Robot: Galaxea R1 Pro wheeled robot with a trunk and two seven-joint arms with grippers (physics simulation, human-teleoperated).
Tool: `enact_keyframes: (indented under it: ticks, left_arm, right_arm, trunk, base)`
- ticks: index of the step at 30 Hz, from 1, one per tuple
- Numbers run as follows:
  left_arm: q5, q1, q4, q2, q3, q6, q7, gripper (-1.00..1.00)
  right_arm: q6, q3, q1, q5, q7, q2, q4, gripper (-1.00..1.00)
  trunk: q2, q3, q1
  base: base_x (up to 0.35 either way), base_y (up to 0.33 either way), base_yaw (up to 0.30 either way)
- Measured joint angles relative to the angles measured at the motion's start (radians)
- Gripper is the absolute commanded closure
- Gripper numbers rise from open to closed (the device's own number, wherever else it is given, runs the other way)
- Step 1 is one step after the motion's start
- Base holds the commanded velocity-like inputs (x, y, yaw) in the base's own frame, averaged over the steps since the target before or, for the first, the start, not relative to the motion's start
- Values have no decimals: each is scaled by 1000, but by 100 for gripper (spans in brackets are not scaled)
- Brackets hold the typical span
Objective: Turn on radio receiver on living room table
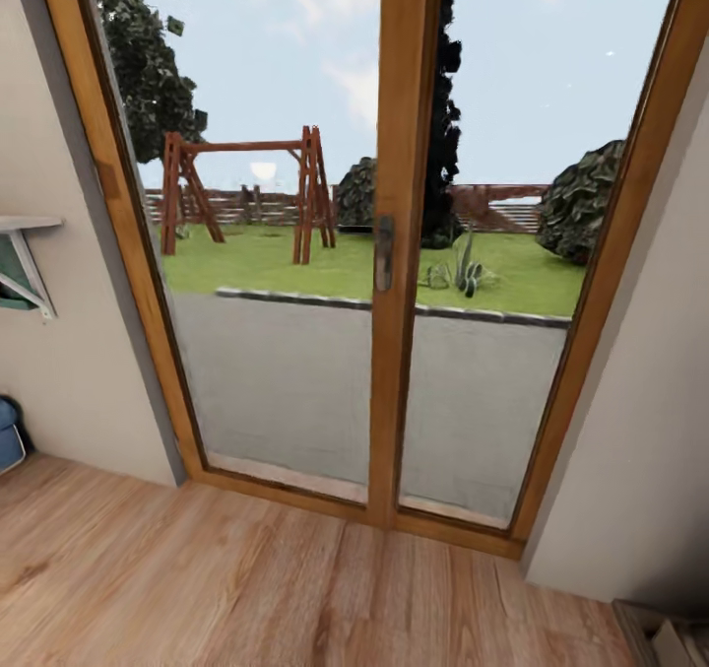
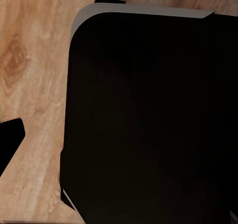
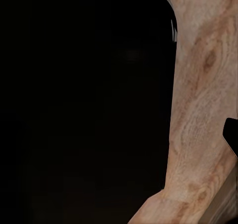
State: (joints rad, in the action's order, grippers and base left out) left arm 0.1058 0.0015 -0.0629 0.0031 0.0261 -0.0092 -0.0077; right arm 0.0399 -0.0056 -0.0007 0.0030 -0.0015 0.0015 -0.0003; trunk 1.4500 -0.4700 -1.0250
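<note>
- Head view: a double glazed door (image 1: 394, 253) in a warm wooden frame faces the camera, with a dark metal handle (image 1: 384, 253) on its central post.
- Through the glass: a grey paved strip (image 1: 295, 371), a green lawn (image 1: 295, 258), a red-brown wooden swing frame (image 1: 246, 189), dark trees and shrubs, a low fence and a pale blue sky.
- Light wood plank floor (image 1: 246, 578) runs up to the door sill; plain beige walls (image 1: 59, 332) flank the opening on both sides.
- On the wall at the view's left, a white bracketed shelf (image 1: 25, 253) projects; below it, at the picture's edge, a small blue object (image 1: 8, 435) rests by the floor, too cropped to identify.
- The plank floor fits the living room; none of the three views brings the radio receiver or the tabletop into sight, so the receiver's appearance and position cannot be told here.
- Left wrist view: a large black rounded body (image 2: 148, 120) with a pale rim lies over the plank floor (image 2: 29, 85); it is possibly part of the robot.
- Right wrist view: a similar black mass (image 3: 79, 105) beside plank floor (image 3: 203, 85).
- Left tool and right tool: whether either is open or closed cannot be told.
</note>
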Motion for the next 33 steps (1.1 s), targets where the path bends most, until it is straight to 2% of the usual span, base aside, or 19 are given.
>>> enact_keyframes:
  ticks: [33]
  left_arm:
    - [0,0,-2,0,0,0,0,-100]
  right_arm:
    - [2,-1,0,-1,0,2,0,-100]
  trunk:
    - [0,0,0]
  base:
    - [0,0,272]
